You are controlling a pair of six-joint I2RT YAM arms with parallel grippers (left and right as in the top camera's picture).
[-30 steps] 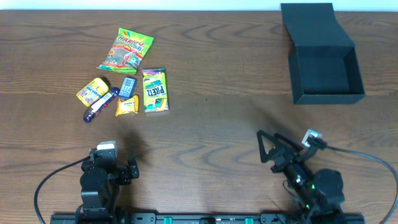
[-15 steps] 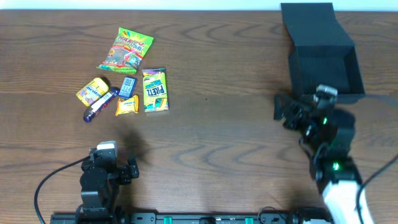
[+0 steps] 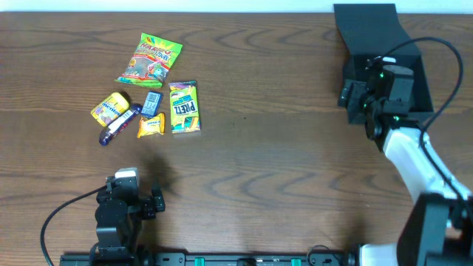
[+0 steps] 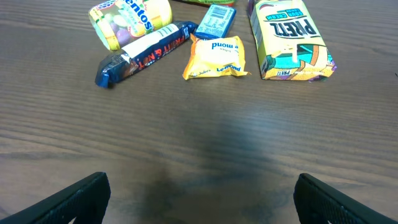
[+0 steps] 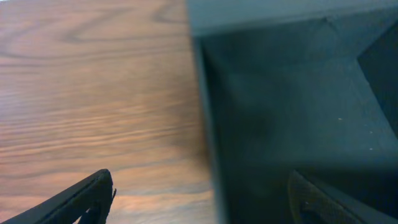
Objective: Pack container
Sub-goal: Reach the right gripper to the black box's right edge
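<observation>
Two open, empty fingers of the right gripper (image 5: 199,199) (the nearer arm) straddle the left wall of the container (image 3: 367,29) at the table's far right. The left gripper (image 4: 199,202), also open and empty, faces the snack packets (image 3: 185,107).

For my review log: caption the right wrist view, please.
Open right gripper straddling the container wall, wooden table alongside.

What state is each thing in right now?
container, open, lid back, visible interior empty
right gripper, open, over container's left wall
left gripper, open, empty
Pretz box, lying flat, unpacked
Haribo bag, lying flat, unpacked
Mentos pack, lying flat, unpacked
</observation>
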